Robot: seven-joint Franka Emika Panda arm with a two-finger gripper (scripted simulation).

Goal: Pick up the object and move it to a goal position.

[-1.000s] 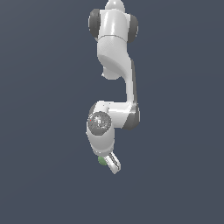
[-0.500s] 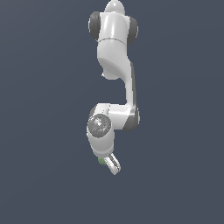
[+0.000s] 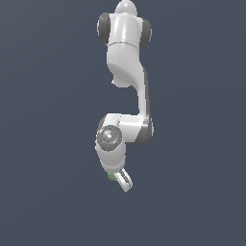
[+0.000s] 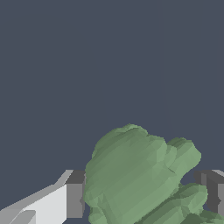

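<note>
The object (image 4: 140, 175) is a lumpy matte green item with a knobbly outline. In the wrist view it sits between my two grey-tipped fingers (image 4: 75, 194), which press on it from both sides. In the exterior view only a small green edge of the object (image 3: 111, 177) shows beside my white gripper (image 3: 124, 182), which hangs low under the bent white arm. The gripper is shut on the object.
The white arm (image 3: 127, 67) reaches down from the top of the exterior view. Around it there is only a flat dark blue-grey background, with no other objects, edges or goal marker in sight.
The arm and gripper have shifted very slightly; the green object stays held between the fingers.
</note>
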